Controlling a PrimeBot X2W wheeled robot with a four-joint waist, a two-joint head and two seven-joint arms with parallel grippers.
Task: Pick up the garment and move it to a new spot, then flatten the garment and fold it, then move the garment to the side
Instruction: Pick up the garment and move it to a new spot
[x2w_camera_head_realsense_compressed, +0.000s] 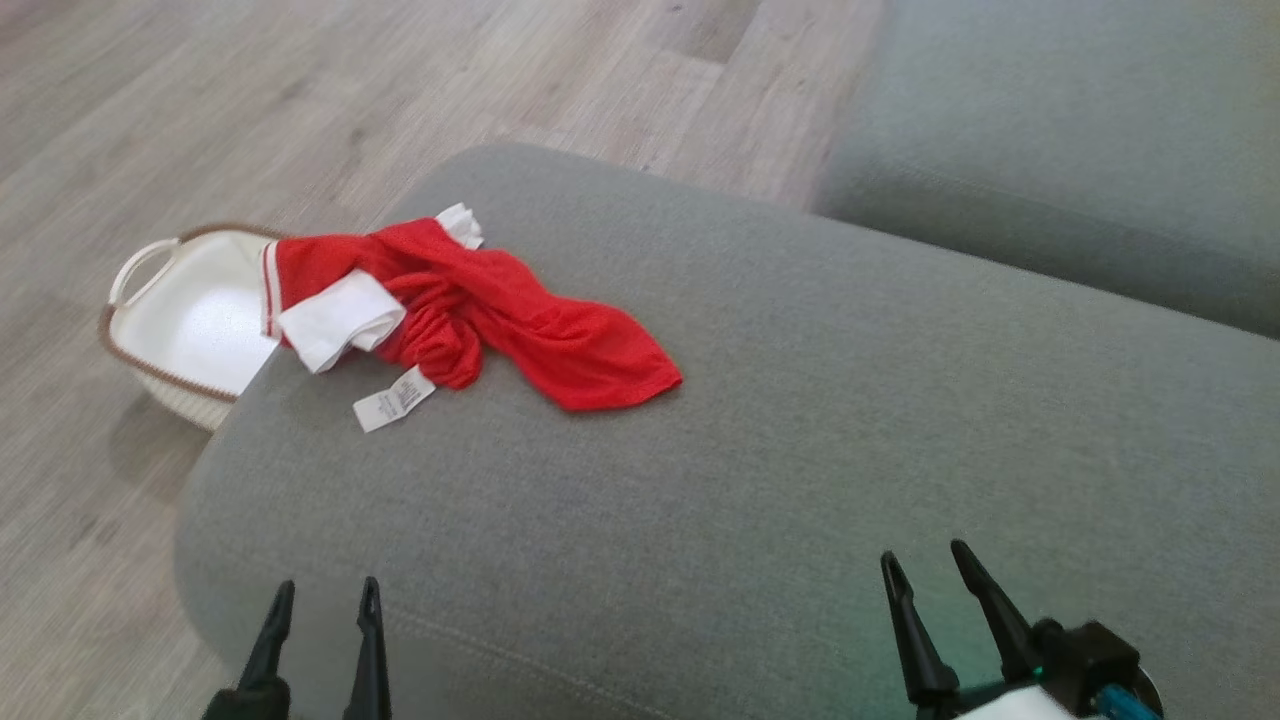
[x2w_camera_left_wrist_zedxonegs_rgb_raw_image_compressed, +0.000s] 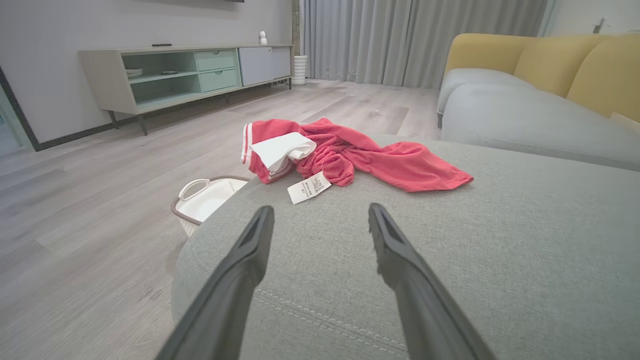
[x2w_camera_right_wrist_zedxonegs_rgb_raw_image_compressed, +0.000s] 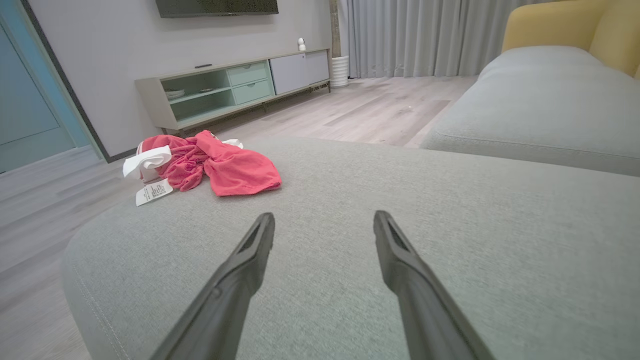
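Garment (x2w_camera_head_realsense_compressed: 470, 310): red and white, bunched up on the far left part of the grey cushion (x2w_camera_head_realsense_compressed: 800, 450), above the basket (x2w_camera_head_realsense_compressed: 190, 320).
Left gripper (x2w_camera_head_realsense_compressed: 320, 590): fingers apart, holding nothing.
Right gripper (x2w_camera_head_realsense_compressed: 925, 565): fingers apart, holding nothing.

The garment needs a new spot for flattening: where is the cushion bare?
Bare cushion spreads from the garment rightward and down to the left gripper and right gripper. The far left corner, by the basket, is crowded.

garment (x2w_camera_head_realsense_compressed: 470, 310) on ottoman (x2w_camera_head_realsense_compressed: 800, 450), far-left corner, overhanging left edge; basket (x2w_camera_head_realsense_compressed: 150, 330) on floor (x2w_camera_head_realsense_compressed: 100, 120) just beside that edge.
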